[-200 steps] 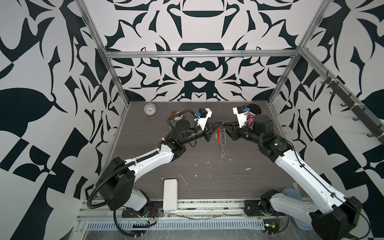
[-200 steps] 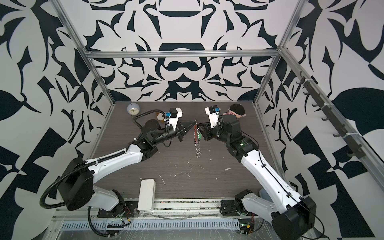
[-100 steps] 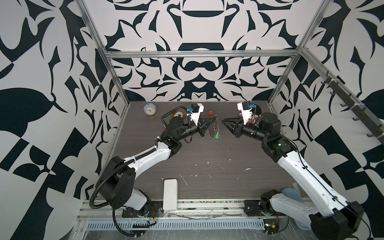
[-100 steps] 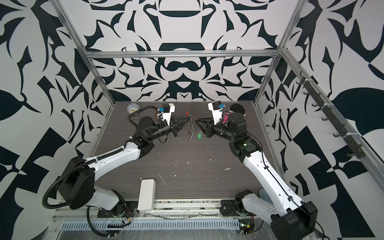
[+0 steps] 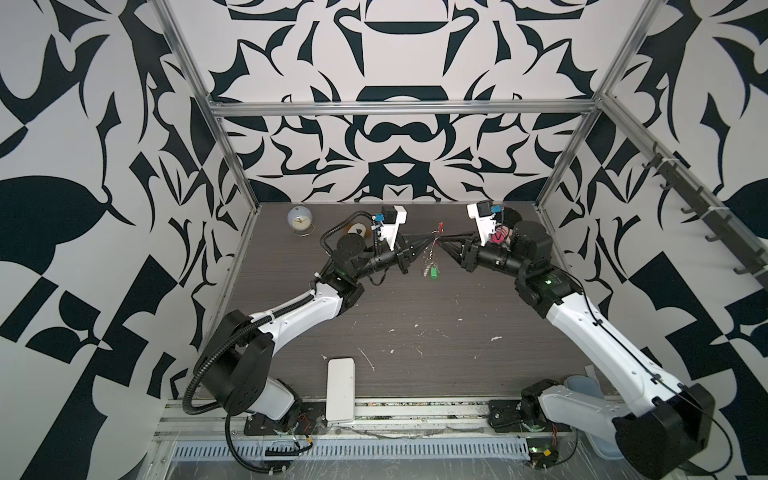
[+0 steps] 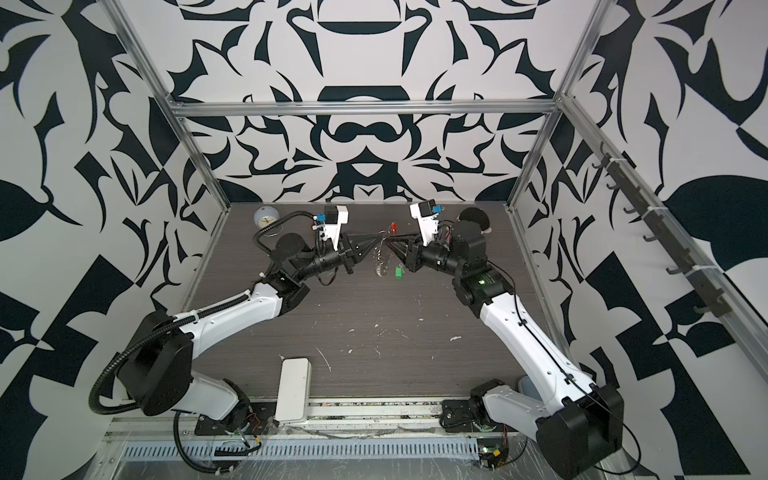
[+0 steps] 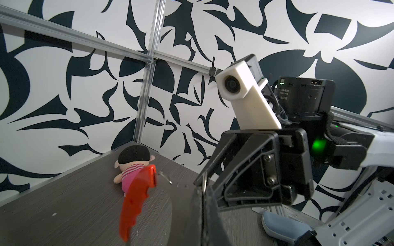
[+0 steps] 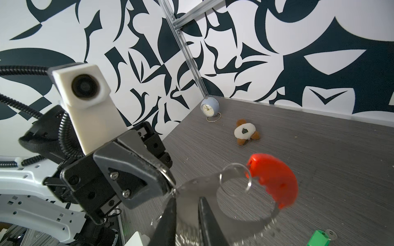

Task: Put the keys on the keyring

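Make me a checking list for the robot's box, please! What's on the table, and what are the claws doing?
Surface: dark table, scuffed, with white specks.
Job's things: keyring hangs between the two grippers, red bar on top; green key is by its low end, joined or not unclear.
Clutter: clock, brown-and-white toy, doll, white box.
Grippers: left gripper shut on a ring of the keyring; right gripper at the keyring, grip unclear.
Cables: ribbed black hose loops by the left arm's base.
Surroundings: black-and-white walls, metal frame, hooks.
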You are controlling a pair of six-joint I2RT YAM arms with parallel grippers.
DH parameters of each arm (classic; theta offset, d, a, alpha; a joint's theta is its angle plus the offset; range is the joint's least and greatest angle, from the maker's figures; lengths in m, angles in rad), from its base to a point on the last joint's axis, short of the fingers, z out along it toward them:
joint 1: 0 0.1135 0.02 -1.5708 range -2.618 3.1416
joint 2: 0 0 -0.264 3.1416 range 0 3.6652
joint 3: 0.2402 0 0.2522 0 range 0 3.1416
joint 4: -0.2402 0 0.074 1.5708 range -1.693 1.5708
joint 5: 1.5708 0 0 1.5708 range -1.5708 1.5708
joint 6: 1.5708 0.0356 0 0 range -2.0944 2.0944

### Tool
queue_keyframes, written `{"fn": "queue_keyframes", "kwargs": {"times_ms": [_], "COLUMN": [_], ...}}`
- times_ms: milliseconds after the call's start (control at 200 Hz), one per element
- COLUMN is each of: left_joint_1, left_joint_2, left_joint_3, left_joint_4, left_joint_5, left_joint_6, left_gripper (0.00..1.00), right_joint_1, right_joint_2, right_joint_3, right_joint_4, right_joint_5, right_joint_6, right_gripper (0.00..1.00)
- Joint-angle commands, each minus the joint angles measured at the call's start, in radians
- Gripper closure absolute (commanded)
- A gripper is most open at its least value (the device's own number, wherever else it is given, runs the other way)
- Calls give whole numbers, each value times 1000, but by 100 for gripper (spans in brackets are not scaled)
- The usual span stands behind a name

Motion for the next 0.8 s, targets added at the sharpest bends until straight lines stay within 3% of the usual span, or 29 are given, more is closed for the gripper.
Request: {"fn": "queue_keyframes", "kwargs": {"times_ms": [0, 515, 795], "left_joint_1": [8, 8, 8], "left_joint_2": [-8, 28, 40], "left_joint_3": [-13, 16, 23], "left_joint_4": [75, 92, 109], "left_joint_5": [19, 36, 50], "left_joint_6": [-27, -71, -94], "left_gripper": [100, 100, 100], "right_joint_1": [-22, -23, -24], "right_joint_2": [-23, 14, 22], "right_joint_3": [16, 27, 35], "right_joint_4": [78, 121, 129], "right_joint_5": [-25, -101, -107], "right_joint_6": [27, 63, 64], "right_gripper": [76, 73, 86]}}
